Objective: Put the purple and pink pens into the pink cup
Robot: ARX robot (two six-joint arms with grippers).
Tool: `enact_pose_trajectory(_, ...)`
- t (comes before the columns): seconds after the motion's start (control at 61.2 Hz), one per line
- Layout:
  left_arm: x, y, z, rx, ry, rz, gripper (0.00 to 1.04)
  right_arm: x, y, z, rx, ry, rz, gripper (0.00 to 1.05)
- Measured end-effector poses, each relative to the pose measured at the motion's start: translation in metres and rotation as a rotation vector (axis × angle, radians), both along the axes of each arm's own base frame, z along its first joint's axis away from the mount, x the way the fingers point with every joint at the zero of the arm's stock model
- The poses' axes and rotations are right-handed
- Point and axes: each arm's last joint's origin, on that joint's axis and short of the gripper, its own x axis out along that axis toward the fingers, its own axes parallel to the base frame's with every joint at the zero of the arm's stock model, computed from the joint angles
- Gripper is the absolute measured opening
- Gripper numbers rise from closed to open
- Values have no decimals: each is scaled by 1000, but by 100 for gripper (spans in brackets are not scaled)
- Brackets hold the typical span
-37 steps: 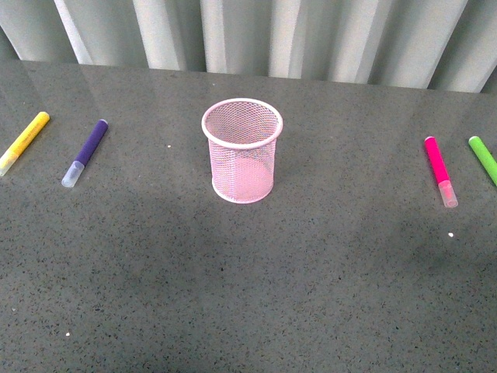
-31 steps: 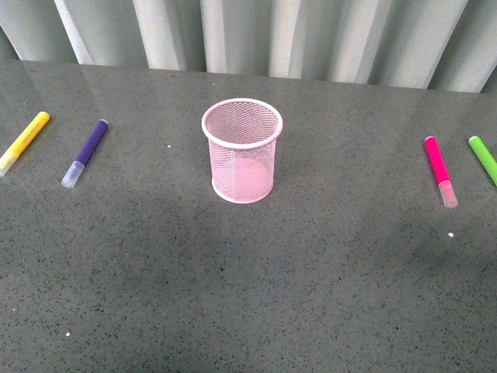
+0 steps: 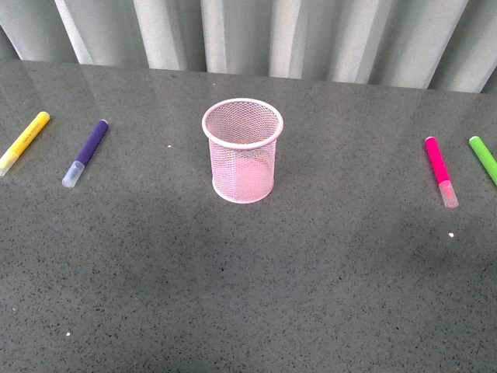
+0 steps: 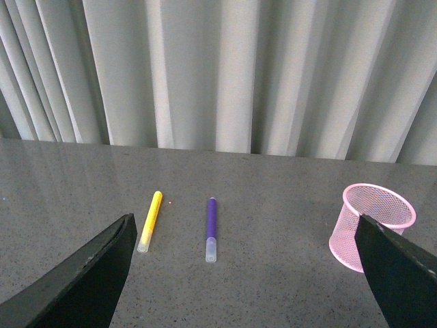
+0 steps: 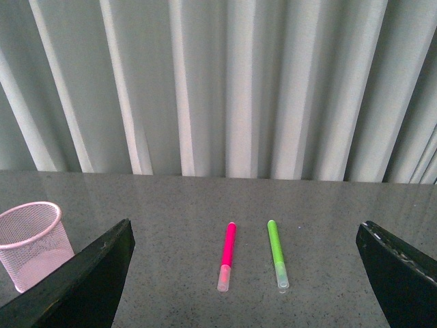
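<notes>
The pink cup (image 3: pixel 242 150) stands upright and empty at the table's middle; it also shows in the left wrist view as the pink cup (image 4: pixel 377 222) and at the edge of the right wrist view as the pink cup (image 5: pixel 31 242). The purple pen (image 3: pixel 85 151) lies flat far left, cap toward me; my open left gripper (image 4: pixel 249 273) frames the purple pen (image 4: pixel 211 228) from a distance. The pink pen (image 3: pixel 439 170) lies flat far right; my open right gripper (image 5: pixel 246 277) hangs back from the pink pen (image 5: pixel 227 254). Neither arm appears in the front view.
A yellow marker (image 3: pixel 24 141) lies left of the purple pen, seen too as the yellow marker (image 4: pixel 150 220). A green marker (image 3: pixel 483 158) lies right of the pink pen, also the green marker (image 5: pixel 276 253). A pleated grey curtain (image 3: pixel 256 35) closes off the table's far edge.
</notes>
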Motion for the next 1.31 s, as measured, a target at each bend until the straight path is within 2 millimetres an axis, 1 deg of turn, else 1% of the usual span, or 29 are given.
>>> enact_pose_trajectory(0.767,0,0,0,0,1,1,98,0,0,0,0,0,0,98)
enact_pose_trajectory(0.8,1,0,-2,-28,47,44,98,0,0,0,0,0,0,98)
enact_pose_trajectory(0.833,1,-1,-2,-56,156,133,98,0,0,0,0,0,0,98)
enact_pose_trajectory(0.882,2,-2,-3,-80,250,212,98,0,0,0,0,0,-1,98)
enact_pose_trajectory(0.914,6,-3,-7,-97,306,248,98,0,0,0,0,0,-1,98)
enact_pose_trajectory(0.963,11,-5,-8,-122,344,238,98,0,0,0,0,0,0,98)
enact_pose_trajectory(1.012,18,-6,-5,-143,354,220,98,0,0,0,0,0,0,98)
enact_pose_trajectory(1.045,25,-6,0,-156,359,202,98,0,0,0,0,0,0,98)
enact_pose_trajectory(1.094,43,-6,12,-165,362,183,98,0,0,0,0,0,0,98)
enact_pose_trajectory(1.143,66,-4,23,-177,423,166,98,0,0,0,0,0,-1,98)
enact_pose_trajectory(1.225,93,-3,27,-161,508,145,98,0,0,0,0,0,0,98)
enact_pose_trajectory(1.306,112,-2,28,-154,573,130,98,0,0,0,0,0,0,98)
